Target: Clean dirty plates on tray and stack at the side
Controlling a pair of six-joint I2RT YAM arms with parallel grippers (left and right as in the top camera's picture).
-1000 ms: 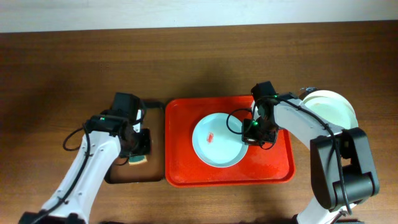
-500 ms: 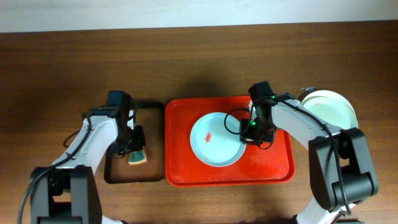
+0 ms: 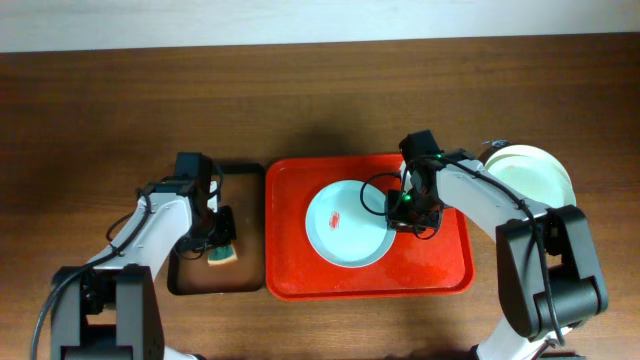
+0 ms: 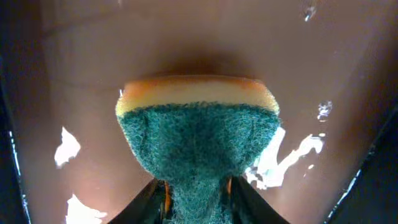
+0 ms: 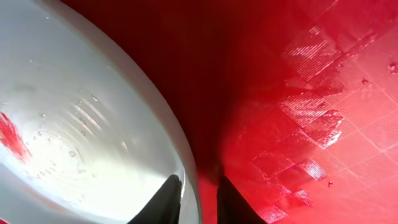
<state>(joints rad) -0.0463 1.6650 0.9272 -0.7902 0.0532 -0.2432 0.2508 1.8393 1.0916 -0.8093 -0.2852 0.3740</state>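
Brown wooden desk (image 3: 320, 90) carries the red tray (image 3: 440, 275), pale blue plate (image 3: 350, 240) on it; right claw (image 5: 198, 190) slightly apart astride its right rim, left claw (image 4: 193, 196) clamped on sponge (image 4: 199, 134) over black tray (image 3: 250, 200)

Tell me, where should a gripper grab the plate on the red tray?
By its rim, at the right edge, coming down from above with one finger inside and one outside. The plate lies flat and shallow in the tray, so only the thin upturned rim fits between fingers. The right gripper straddles it there.
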